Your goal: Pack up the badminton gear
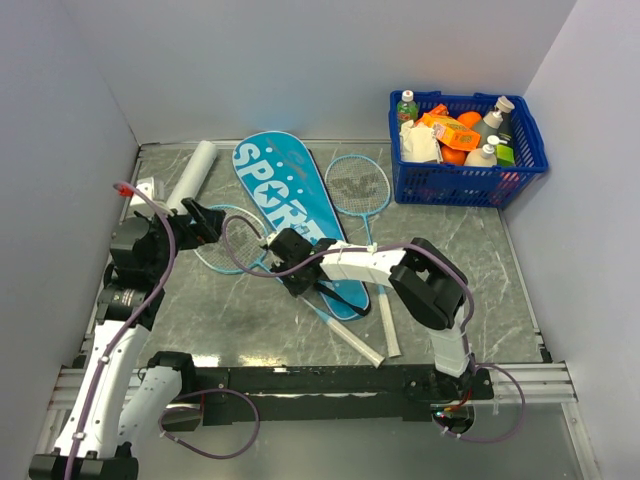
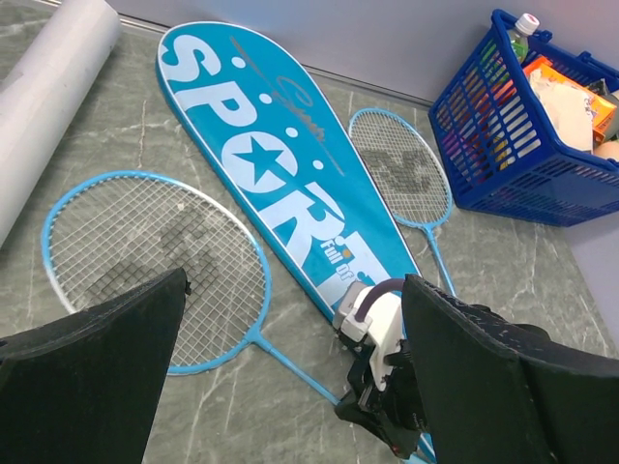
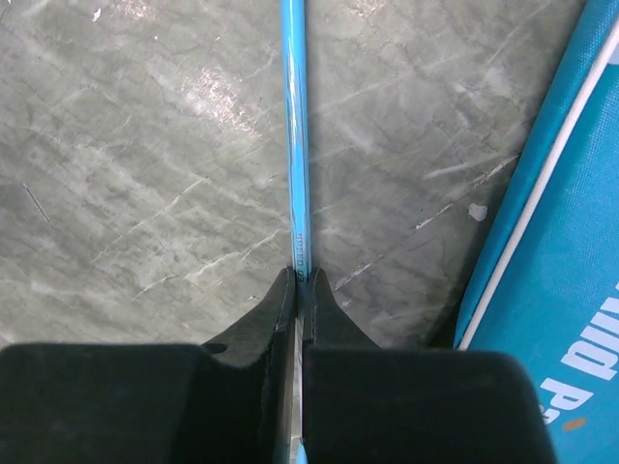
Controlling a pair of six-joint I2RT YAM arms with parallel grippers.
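Observation:
A long teal bag lettered SPORT lies flat in the middle of the table, and it fills the centre of the left wrist view. Two light-blue rackets lie beside it, one on its left and one on its right. Their white handles point toward the near edge. My right gripper is shut on the left racket's thin blue shaft, low over the table beside the bag's narrow end. My left gripper hangs wide open above that racket's head, holding nothing.
A blue plastic basket full of bottles and packets stands at the back right. A white roll lies at the back left, close to the left arm. Grey walls close in both sides and the back.

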